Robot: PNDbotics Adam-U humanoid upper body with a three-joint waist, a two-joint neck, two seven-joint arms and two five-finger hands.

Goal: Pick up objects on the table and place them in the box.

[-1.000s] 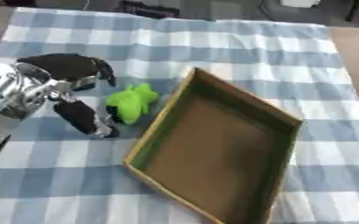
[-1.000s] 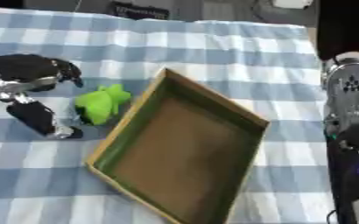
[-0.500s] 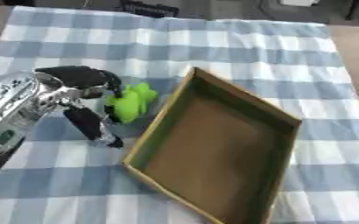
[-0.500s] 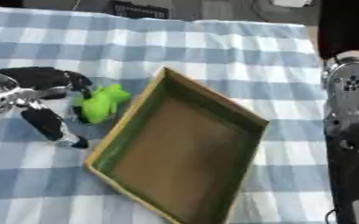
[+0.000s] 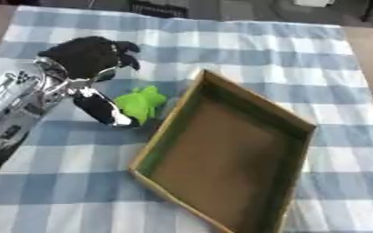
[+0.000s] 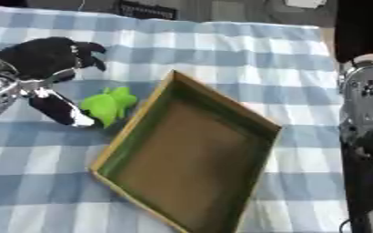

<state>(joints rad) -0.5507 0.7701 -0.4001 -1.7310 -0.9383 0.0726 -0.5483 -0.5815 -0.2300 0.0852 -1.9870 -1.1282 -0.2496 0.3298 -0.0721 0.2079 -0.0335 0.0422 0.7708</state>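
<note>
A small green object (image 5: 139, 103) is seen lying on the blue-and-white checked cloth (image 5: 245, 50), just beside the far-left wall of the brown box (image 5: 231, 154), outside it. The left hand (image 5: 86, 59) is held over and to the left of the object, its dark fingers (image 5: 126, 49) spread and curved above it, while the thumb (image 5: 102, 108) is reached down to the cloth at the object's left edge. Nothing is pinched yet; the hand is set open around the object, not closed on it.

Several slips can be expected from here. The object could be pushed against the box wall instead of being caught, since it lies so near that wall. The box itself could be nudged across the cloth, and the cloth could be dragged by the thumb.

The object's exact shape cannot be made out beyond a lumpy green form. Whether the thumb touches it cannot be told. The right arm (image 6: 369, 136) is seen only at the right edge of the right eye view, and its hand is cut off.
</note>
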